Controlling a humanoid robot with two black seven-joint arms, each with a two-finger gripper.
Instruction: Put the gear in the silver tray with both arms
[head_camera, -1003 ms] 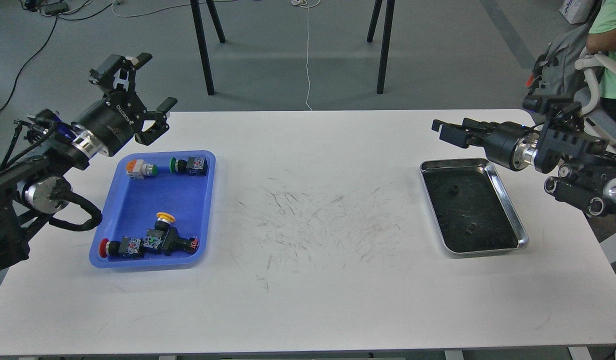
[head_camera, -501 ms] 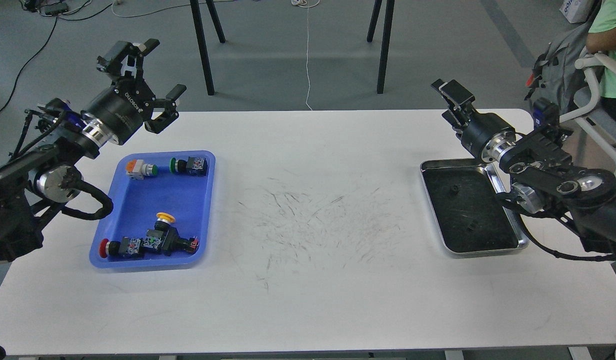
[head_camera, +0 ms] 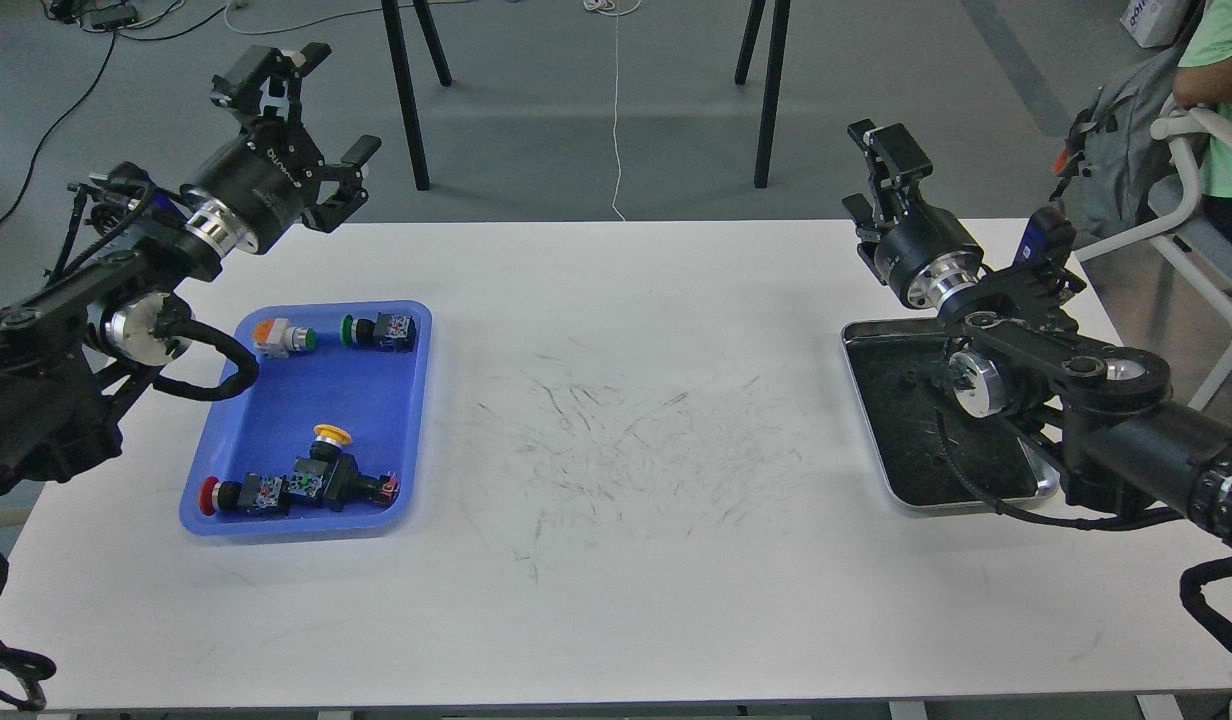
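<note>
Gear for this job lies in the blue tray (head_camera: 276, 420) at about 9 o'clock on the white table (head_camera: 616, 560), whose middle is scuffed with dark scratch marks.

Largest after the table are the two black arms. The right arm (head_camera: 1106, 420) comes in from 4 o'clock and crosses over the near right part of the silver tray (head_camera: 896, 420), which sits at 3 o'clock on the table, well apart from the blue tray. Its dark bottom shows only small specks. The left arm (head_camera: 96, 330) enters from 9 o'clock and rises toward 11 o'clock.

Left gripper (head_camera: 306, 120) hangs above the table's far left edge, beyond the blue tray, its fingers spread wide and holding nothing. Right gripper (head_camera: 876, 160) is raised above the far edge past the silver tray; its jaws stand wide open.

Inside the blue tray: a black cluster of switch parts with a yellow cap (head_camera: 326, 470) and a red-capped button (head_camera: 226, 495) at the near end, an orange-bodied button (head_camera: 281, 337) and a green-capped button (head_camera: 376, 331) at the far end.
</note>
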